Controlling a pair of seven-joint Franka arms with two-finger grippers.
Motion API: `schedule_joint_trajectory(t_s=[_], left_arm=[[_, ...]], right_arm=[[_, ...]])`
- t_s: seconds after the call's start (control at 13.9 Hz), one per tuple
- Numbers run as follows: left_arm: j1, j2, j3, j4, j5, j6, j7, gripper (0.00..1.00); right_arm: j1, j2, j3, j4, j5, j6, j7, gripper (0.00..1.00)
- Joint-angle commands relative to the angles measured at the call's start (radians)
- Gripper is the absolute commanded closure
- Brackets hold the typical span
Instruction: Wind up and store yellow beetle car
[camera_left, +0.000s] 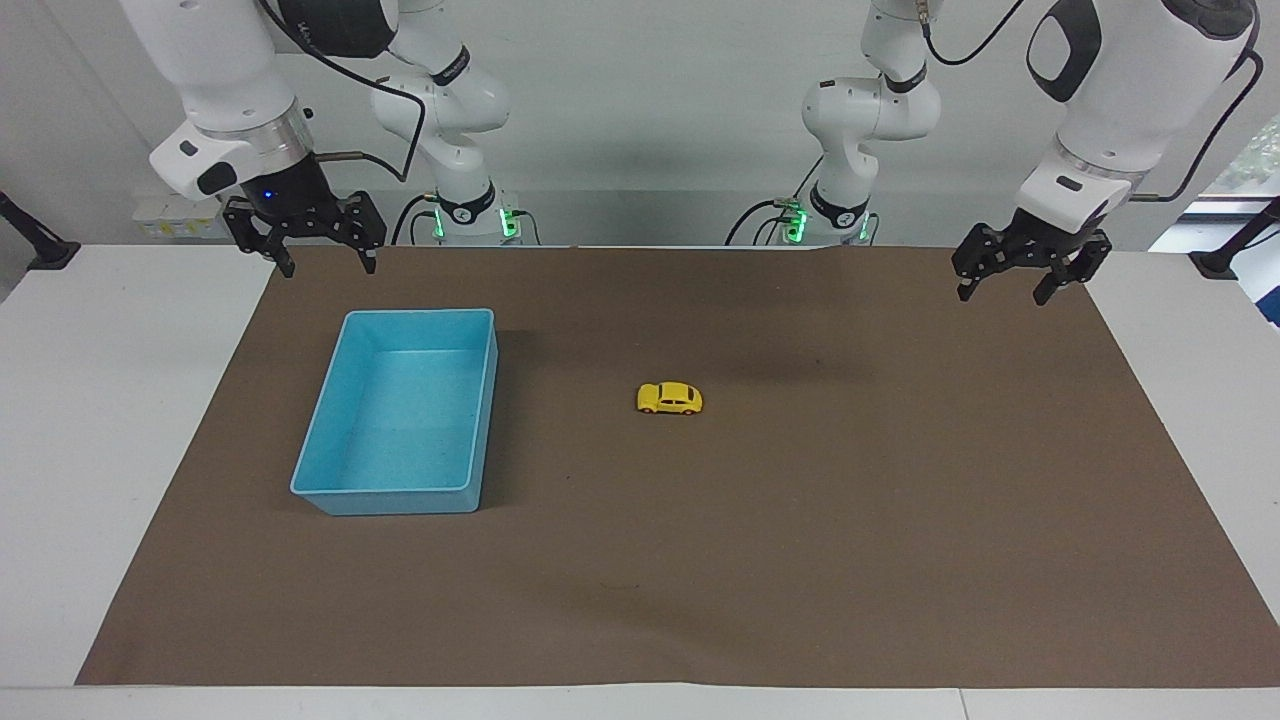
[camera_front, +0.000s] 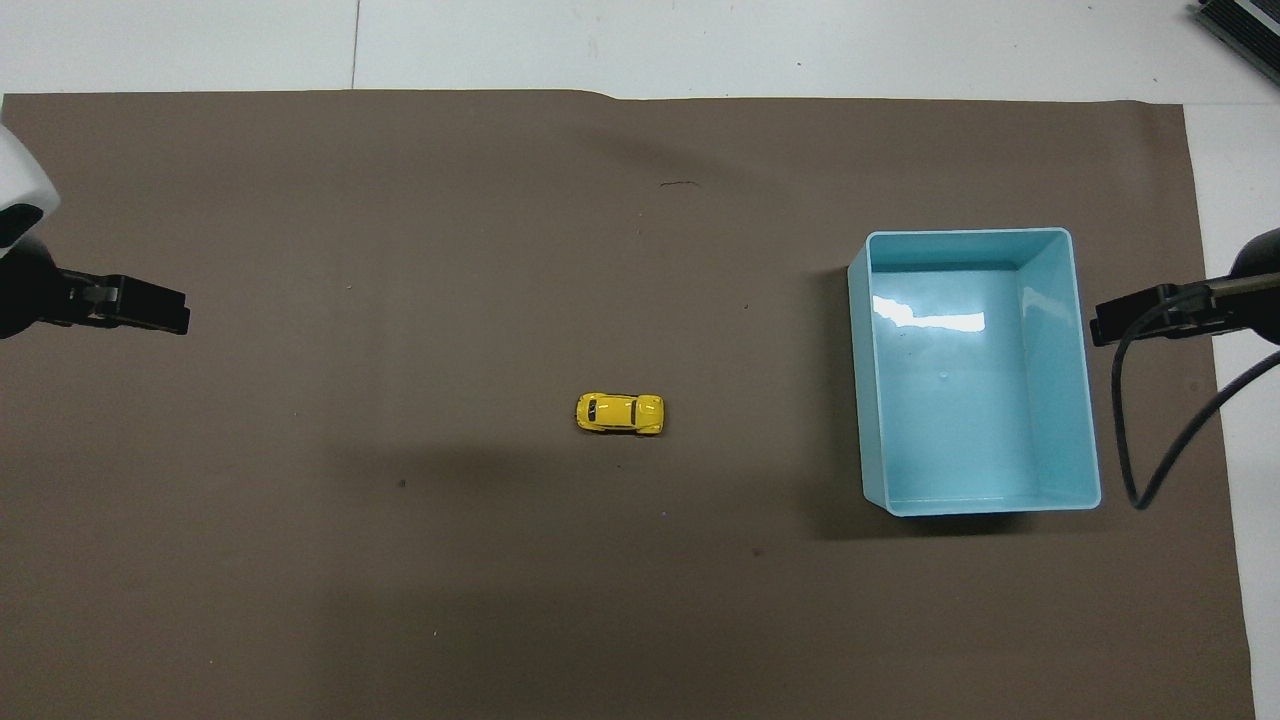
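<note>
- Yellow beetle car (camera_left: 670, 398) sits on its wheels near the middle of the brown mat (camera_left: 700, 560), centre of the facing frame; nothing touches it, so neither the winding nor the storing looks begun.
- In the overhead frame the car (camera_front: 620, 413) is just below centre, its length running across the frame, clear space all round for a grasp from above.
- Blue bin (camera_left: 400, 410) is empty, centre-left of the facing frame, toward the right arm's end of the table, well apart from the car; likely the storage spot.
- Right gripper (camera_left: 326, 258), upper left of the facing frame, hangs over the mat's edge by the bin, fingers spread wide, holding nothing.
- Left gripper (camera_left: 1010, 282), upper right of the facing frame, over the mat's side, fingers also apart, holding nothing.
- Both arms wait well clear of the car.
</note>
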Motion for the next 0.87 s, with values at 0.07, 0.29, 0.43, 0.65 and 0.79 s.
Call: schedule_joint_trajectory(t_s=[0.07,0.29,0.43,0.65,0.79], left_arm=[[0.011,-0.027,-0.006,-0.036,-0.015,0.024,0.019,0.0],[0.011,-0.026,-0.006,-0.035,-0.015,0.024,0.014,0.0],[0.011,-0.027,-0.006,-0.035,-0.015,0.024,0.017,0.0],[0.01,-0.026,-0.006,-0.035,-0.015,0.026,0.13,0.0],[0.008,-0.022,-0.006,-0.033,-0.015,0.026,0.279,0.0]], right_arm=[[0.001,-0.007,0.006,0.009,-0.015,-0.02,0.019,0.0],[0.014,-0.022,0.011,0.007,-0.007,-0.018,0.02,0.0],[0.013,-0.025,0.009,0.007,-0.006,-0.015,0.016,0.0],[0.011,-0.027,0.005,0.003,0.001,-0.014,0.012,0.0],[0.011,-0.025,0.004,0.003,0.004,-0.012,0.013,0.0]])
